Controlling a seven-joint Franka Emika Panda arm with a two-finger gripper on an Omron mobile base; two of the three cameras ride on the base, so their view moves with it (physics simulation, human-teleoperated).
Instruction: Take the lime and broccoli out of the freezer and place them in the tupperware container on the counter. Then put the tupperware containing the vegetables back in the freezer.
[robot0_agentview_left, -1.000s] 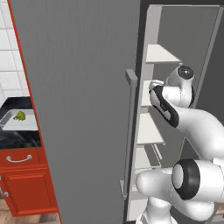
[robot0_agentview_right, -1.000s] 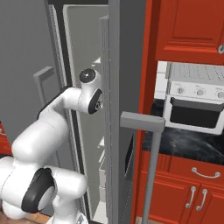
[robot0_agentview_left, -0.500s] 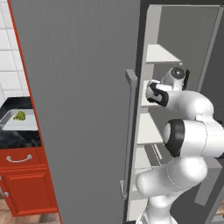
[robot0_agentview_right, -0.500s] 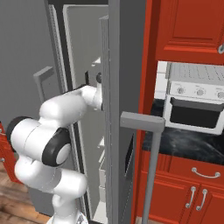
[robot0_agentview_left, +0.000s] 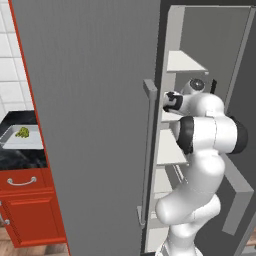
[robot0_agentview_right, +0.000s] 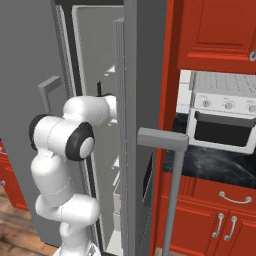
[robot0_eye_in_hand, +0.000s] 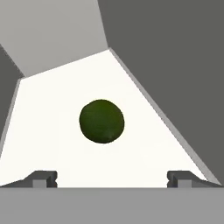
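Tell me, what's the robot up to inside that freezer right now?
Hand open, empty, inside freezer. Lime on white shelf, centred ahead between fingertips. Broccoli already in tupperware container. Nothing blocking.

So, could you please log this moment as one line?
stage: reaching for lime | claw: open, empty | lime: on freezer shelf | broccoli: in tupperware container

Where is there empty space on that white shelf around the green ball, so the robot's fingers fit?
The lime sits alone mid-shelf in the freezer. Bare white shelf lies on both sides of it, out to the grey walls, and between it and the open gripper. Behind the lime, the shelf narrows toward the back wall: tighter there.
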